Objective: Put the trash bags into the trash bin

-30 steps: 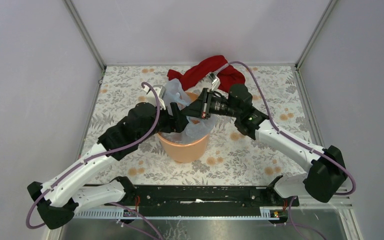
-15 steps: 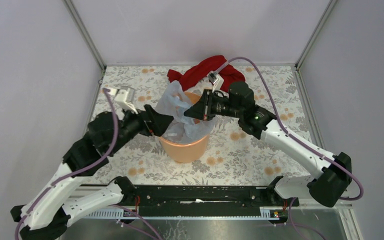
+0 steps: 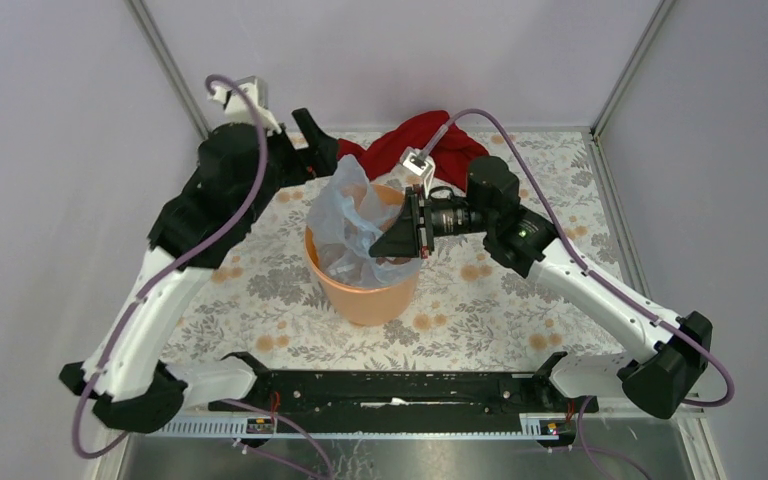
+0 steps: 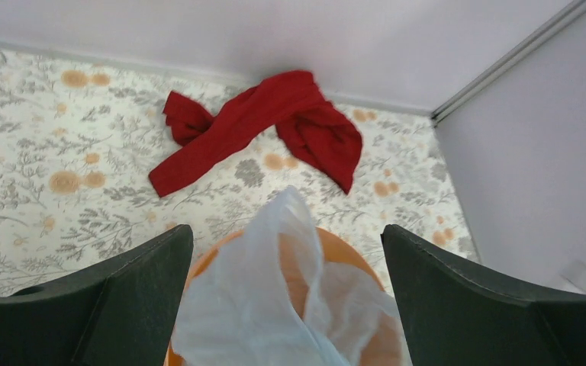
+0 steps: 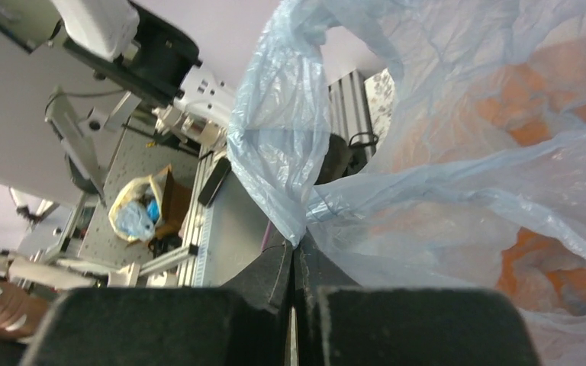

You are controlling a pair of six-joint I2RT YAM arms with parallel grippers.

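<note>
Over the last second the left arm has pulled back from the bucket and swung up toward the far left corner, and its fingers have spread apart.

The trash bag (image 3: 353, 215) sits partly inside the trash bin (image 3: 365, 300). Its crumpled film fills the mouth, and one peak stands above the far-left rim. How deep the bag reaches cannot be seen, as the orange wall hides it.

The right gripper (image 3: 378, 247) is over the bin's opening, but from above its dark tips merge with the film. The right wrist camera settles it: the right gripper (image 5: 293, 248) has its jaws pressed together on a fold of the trash bag (image 5: 427, 152), and the orange of the trash bin (image 5: 523, 99) shows through the plastic.

The left gripper (image 3: 317, 146) hangs beyond the far-left rim, clear of the bag. In its own view the left gripper (image 4: 284, 236) stands wide and holds nothing. The bag's peak (image 4: 275, 297) and a strip of rim (image 4: 337, 248) show below the gap.

The red cloth (image 3: 445, 140) lies on the floral table (image 3: 520, 300) behind the bin. From above the arms cut it off, but the left wrist view shows the red cloth (image 4: 259, 126) whole.
</note>
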